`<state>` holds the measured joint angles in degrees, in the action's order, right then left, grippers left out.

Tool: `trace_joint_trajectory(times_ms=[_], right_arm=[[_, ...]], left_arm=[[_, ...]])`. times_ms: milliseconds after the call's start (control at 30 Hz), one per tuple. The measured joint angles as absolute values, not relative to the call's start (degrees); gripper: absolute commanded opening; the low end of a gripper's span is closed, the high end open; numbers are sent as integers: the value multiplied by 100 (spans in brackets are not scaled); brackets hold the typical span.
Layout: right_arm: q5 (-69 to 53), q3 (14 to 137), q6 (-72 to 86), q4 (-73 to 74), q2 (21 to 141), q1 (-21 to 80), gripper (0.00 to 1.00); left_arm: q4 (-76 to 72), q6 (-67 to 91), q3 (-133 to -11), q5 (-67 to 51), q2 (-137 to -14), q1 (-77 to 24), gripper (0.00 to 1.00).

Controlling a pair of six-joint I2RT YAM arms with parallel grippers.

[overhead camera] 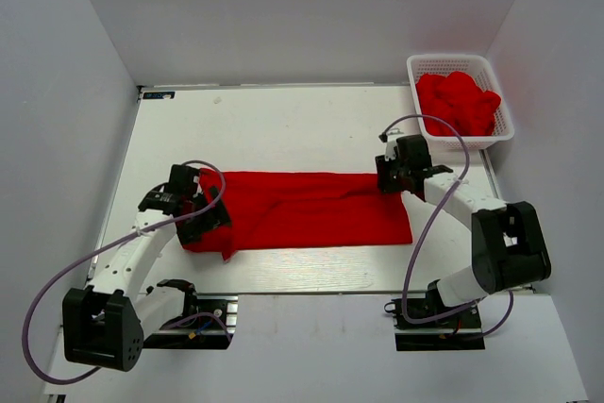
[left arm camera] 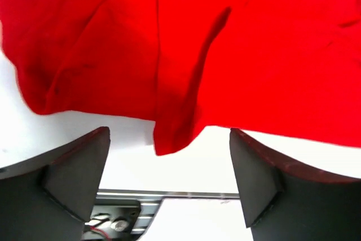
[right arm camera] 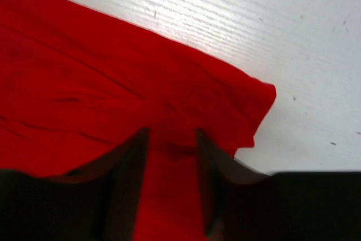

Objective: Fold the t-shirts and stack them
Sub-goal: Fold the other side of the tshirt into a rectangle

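A red t-shirt (overhead camera: 302, 209) lies as a long folded strip across the middle of the table. My left gripper (overhead camera: 200, 212) is at its left end. In the left wrist view the left gripper (left arm camera: 169, 162) is wide open and empty, with the shirt (left arm camera: 225, 43) just beyond the fingertips and a small flap (left arm camera: 172, 134) hanging toward the gap. My right gripper (overhead camera: 393, 176) is at the strip's far right corner. In the right wrist view the right gripper (right arm camera: 169, 142) has its jaws drawn close, with the cloth (right arm camera: 101, 94) lying flat below them.
A white lattice basket (overhead camera: 415, 68) stands at the back right and holds more crumpled red shirts (overhead camera: 458, 101). White walls enclose the table on three sides. The table's near edge and the arm bases lie just below the shirt.
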<state>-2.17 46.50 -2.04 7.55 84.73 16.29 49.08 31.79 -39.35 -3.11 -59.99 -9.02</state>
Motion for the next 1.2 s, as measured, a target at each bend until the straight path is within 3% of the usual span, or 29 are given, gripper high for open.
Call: trace_joint_trajectory(times_ms=[33,67,433,633,867,1200], right_arm=[[-187,4595,-121,766,8418,1627,87],[-165,4510,-1,803,8333,1627,90],[-674,4372,617,1188,7288,1636,90],[-871,5413,676,1310,8274,1903,90],[123,6049,692,1907,9135,2309,90],[1590,6313,1033,2681,10027,2744,90]], left_arm=[[4958,3179,-4001,-257,-5999,-893,100],[4980,3183,-4077,-209,-5999,-888,100],[4316,2932,-5144,137,-6938,-873,100],[3577,2818,-5210,-104,-8097,-875,100],[3076,2698,-5631,-423,-9574,-873,100],[2939,2724,-5760,-471,-9686,-869,100]])
